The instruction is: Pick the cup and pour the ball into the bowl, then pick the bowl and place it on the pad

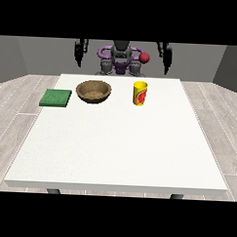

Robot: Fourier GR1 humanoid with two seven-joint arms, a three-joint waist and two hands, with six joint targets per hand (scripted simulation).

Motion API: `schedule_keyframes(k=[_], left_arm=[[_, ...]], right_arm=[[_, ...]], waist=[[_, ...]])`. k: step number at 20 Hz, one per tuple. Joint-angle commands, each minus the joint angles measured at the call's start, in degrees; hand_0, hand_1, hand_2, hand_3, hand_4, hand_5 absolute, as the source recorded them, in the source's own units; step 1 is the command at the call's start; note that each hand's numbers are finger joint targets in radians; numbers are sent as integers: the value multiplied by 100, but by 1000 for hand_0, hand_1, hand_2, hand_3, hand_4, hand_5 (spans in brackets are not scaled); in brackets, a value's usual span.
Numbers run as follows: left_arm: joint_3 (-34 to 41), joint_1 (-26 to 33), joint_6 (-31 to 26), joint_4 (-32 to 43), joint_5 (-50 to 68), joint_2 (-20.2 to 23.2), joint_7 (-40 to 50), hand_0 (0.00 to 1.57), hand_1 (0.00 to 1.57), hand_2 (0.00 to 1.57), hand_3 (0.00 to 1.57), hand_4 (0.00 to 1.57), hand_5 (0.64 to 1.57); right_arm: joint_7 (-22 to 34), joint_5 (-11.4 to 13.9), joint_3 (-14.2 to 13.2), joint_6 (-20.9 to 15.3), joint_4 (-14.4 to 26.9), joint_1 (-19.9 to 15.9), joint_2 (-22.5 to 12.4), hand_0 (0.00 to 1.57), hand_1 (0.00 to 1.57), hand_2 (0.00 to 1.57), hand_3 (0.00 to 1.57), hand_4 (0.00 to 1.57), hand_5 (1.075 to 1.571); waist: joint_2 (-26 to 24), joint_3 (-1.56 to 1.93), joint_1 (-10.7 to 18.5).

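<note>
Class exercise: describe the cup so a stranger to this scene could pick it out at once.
Start at the white table and look along its far edge. The cup stands upright, right of the brown bowl. It alone is yellow with a red mark.

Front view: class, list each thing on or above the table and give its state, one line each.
cup: upright on the table, untouched
bowl: upright, nothing visible inside
pad: flat, bare
hand at the view's left: raised, holds nothing
hand at the view's right: raised, holds nothing

No readable text; only a red mark on the yellow cup (139,93).
</note>
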Motion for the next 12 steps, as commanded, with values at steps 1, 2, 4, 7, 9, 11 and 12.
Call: schedule_keyframes(k=[1,2,4,7,9,11,12], left_arm=[[49,-27,-31,-309,26,139,224,0,0,0,0,0,1535],[59,-41,-28,-370,39,155,298,0,0,0,0,0,1535],[97,-42,-30,-484,59,216,453,0,0,0,0,0,1535],[-669,138,553,-848,632,-689,1215,0,0,0,0,0,1535],[-1131,31,1161,-1129,757,-705,1789,0,0,0,0,0,1532],[-1661,-58,1843,-1434,585,-716,2143,0,0,0,0,0,1532],[-2043,18,2167,-1506,494,-720,2073,0,0,0,0,0,1537]], right_arm=[[214,-19,-19,17,-337,-52,-100,0,0,0,0,616,1559],[301,-37,-39,20,-379,-50,-126,0,0,0,0,616,1559],[465,-70,-71,14,-494,-65,-161,0,0,0,0,616,1559],[906,-699,-547,38,-395,279,-117,0,0,0,0,616,1559],[1147,-904,-776,111,-396,165,-271,0,0,0,0,616,1560],[1305,-858,-748,46,-441,248,-264,0,0,0,0,592,1562],[1138,-1008,-981,127,-383,269,-368,0,0,0,0,582,1562]], waist=[[-866,1,28],[-1023,5,25],[-1341,8,54],[-1692,-5,-194],[-1760,-10,-96],[-1760,-14,-45],[-1677,-14,-16]])
